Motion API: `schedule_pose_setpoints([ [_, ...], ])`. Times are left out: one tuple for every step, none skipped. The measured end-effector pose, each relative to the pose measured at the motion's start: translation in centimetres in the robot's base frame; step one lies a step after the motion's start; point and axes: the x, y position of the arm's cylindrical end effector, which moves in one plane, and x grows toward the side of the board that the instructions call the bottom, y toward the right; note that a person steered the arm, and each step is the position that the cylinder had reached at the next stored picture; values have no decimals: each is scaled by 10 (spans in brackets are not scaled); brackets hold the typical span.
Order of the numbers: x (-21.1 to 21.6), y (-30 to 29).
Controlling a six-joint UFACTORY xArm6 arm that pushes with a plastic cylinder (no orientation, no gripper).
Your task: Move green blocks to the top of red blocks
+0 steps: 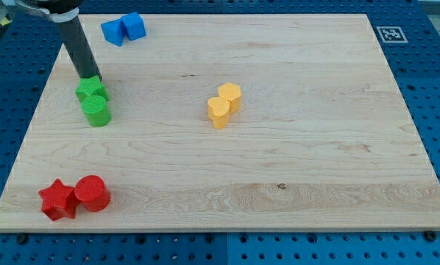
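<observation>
Two green blocks sit at the view's left: a star-like one and a round one just below it, touching. My tip rests at the top edge of the upper green block. Two red blocks lie at the view's bottom left: a red star and a red cylinder, side by side. The green pair is well above the red pair.
Two blue blocks lie at the view's top left, near the board's edge. Two yellow blocks sit near the middle. A marker tag is at the board's top right corner.
</observation>
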Motion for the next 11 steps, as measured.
schedule_pose_setpoints([
  [-17, 50],
  [-25, 101],
  [-25, 135],
  [-25, 110],
  [-25, 62],
  [-25, 35],
  [-7, 35],
  [26, 35],
  [20, 35],
  [-19, 30],
  [-24, -10],
])
